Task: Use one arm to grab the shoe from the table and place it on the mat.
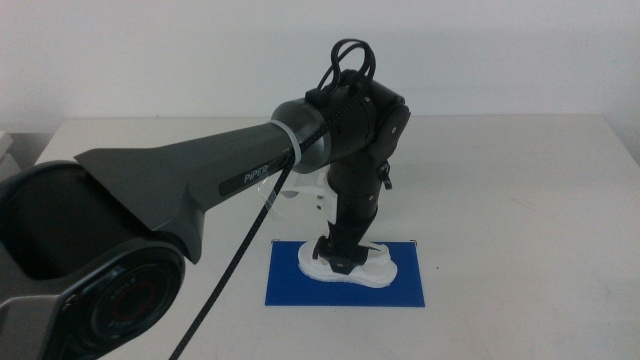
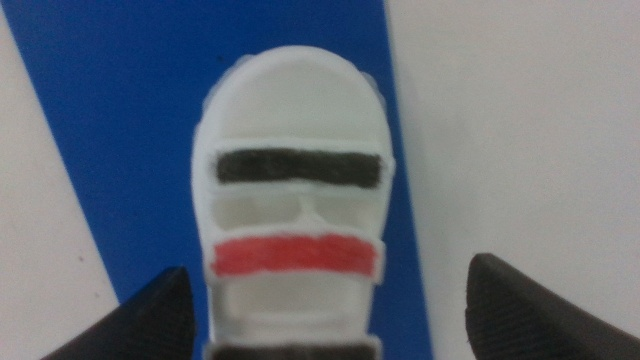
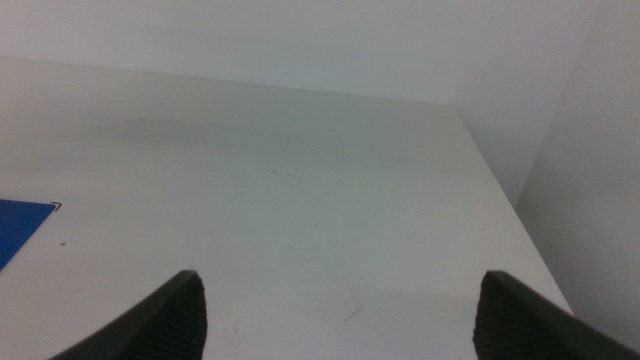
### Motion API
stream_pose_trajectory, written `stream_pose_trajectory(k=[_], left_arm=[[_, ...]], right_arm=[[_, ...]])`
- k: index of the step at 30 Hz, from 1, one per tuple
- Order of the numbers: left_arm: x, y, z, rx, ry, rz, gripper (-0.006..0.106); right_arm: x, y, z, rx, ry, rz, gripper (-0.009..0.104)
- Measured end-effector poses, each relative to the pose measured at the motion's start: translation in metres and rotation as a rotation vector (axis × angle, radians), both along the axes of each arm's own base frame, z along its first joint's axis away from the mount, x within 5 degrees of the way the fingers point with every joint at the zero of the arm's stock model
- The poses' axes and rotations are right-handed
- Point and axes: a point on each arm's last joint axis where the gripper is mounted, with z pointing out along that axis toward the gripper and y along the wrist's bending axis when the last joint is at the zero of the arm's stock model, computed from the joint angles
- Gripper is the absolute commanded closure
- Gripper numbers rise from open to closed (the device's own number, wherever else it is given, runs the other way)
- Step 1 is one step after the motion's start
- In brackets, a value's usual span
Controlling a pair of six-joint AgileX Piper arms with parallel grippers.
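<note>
While the small white strapped shoe [image 1: 348, 262] is lying on the flat blue mat [image 1: 290, 285], the left gripper [image 1: 335, 258] is hovering over it, jaws apart. Only the right wrist view is showing the right gripper [image 3: 340, 320], jaws apart over the white table [image 3: 300, 200].

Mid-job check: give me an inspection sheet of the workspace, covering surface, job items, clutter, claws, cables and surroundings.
Surface: white table, bare where visible.
Job's things: shoe lies on the blue mat, inside its edges; the left wrist view shows its black and red straps facing up.
Clutter: nothing seen.
Claws: left claw is down over the shoe, jaws open on either side of it and clear of its sides. Right claw is open over bare table, with only a corner of the mat in its view.
Cables: black cable hangs along the left arm, with a loop above the wrist.
Surroundings: plain pale wall behind the table.
</note>
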Motion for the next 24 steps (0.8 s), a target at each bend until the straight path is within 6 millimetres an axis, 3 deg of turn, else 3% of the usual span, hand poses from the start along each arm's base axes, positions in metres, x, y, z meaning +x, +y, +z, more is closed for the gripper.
stream_pose_trajectory(k=[4,11,15,19,24], left_arm=[[0.000,0.001,0.025,-0.037,-0.049,-0.019,0.007],[-0.010,0.018,0.115,-0.108,-0.259,-0.079,0.007],[-0.019,0.032,0.154,-0.072,-0.373,-0.199,0.007],[-0.021,0.050,0.179,0.152,-0.497,-0.512,0.007],[-0.016,0.075,0.207,0.708,-0.547,-1.075,0.007]], right_arm=[[0.000,0.000,0.000,0.000,0.000,0.000,0.017],[0.000,0.000,0.000,0.000,0.000,0.000,0.017],[0.000,0.000,0.000,0.000,0.000,0.000,0.017],[0.000,0.000,0.000,0.000,0.000,0.000,0.017],[0.000,0.000,0.000,0.000,0.000,0.000,0.017]])
